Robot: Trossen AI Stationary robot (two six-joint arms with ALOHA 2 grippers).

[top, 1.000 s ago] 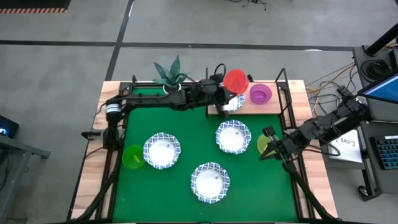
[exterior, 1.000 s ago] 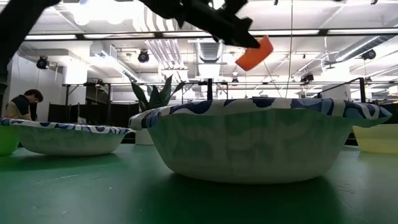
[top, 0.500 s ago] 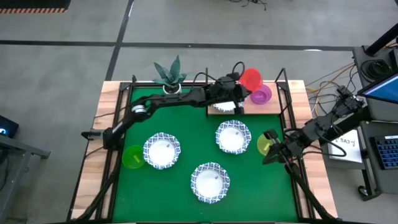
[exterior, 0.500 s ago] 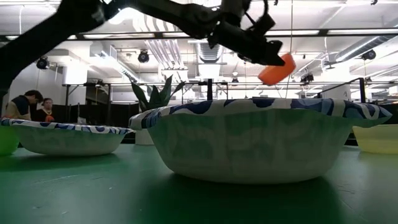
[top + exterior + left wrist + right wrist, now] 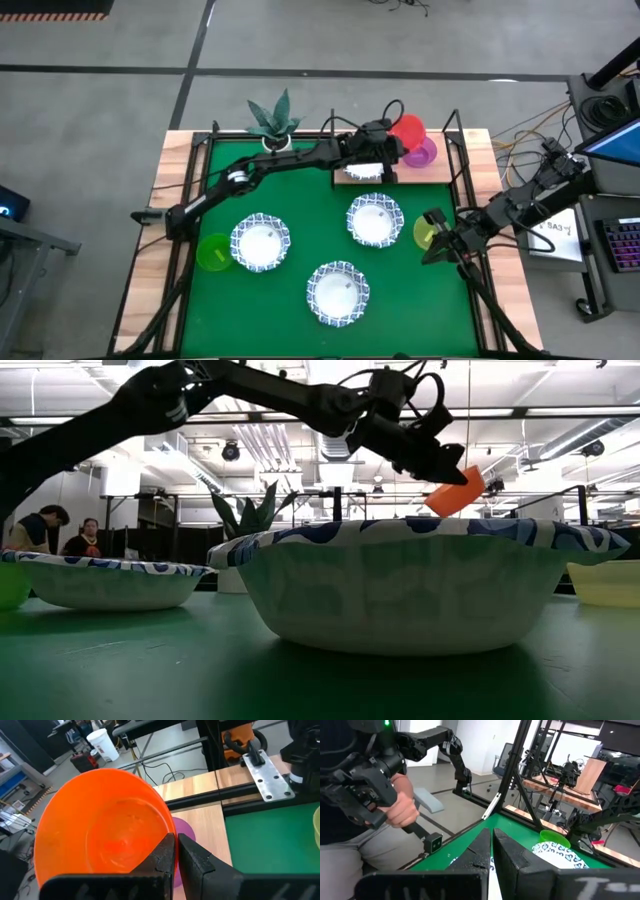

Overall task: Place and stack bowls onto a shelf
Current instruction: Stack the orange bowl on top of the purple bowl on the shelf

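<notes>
My left gripper reaches over the light wood shelf at the table's far right and is shut on the red bowl. That bowl hangs tilted in the air, just above the purple bowl on the shelf. A white blue-rimmed bowl sits on the shelf under the arm. Three more white bowls and a green bowl rest on the mat. My right gripper is in the air at the mat's right edge, shut above the yellow-green bowl. My left gripper pinches the red bowl's rim, one finger inside the bowl and one outside. The bowl is lifted clear and tilted, its opening turned toward the wrist. My right gripper is clear of the yellow-green bowl. The bowl rests on the mat. The fingers touch nothing in the right wrist view.
A potted spiky plant stands at the mat's far edge, left of the shelf. Black frame posts rise at the shelf's corners. A person holding a controller is at the table's near side; people show in the room behind.
My left gripper has carried the red bowl toward the table's right along the shelf and lowered it, ending over the purple bowl. The bowl has stayed tilted in the hold.
</notes>
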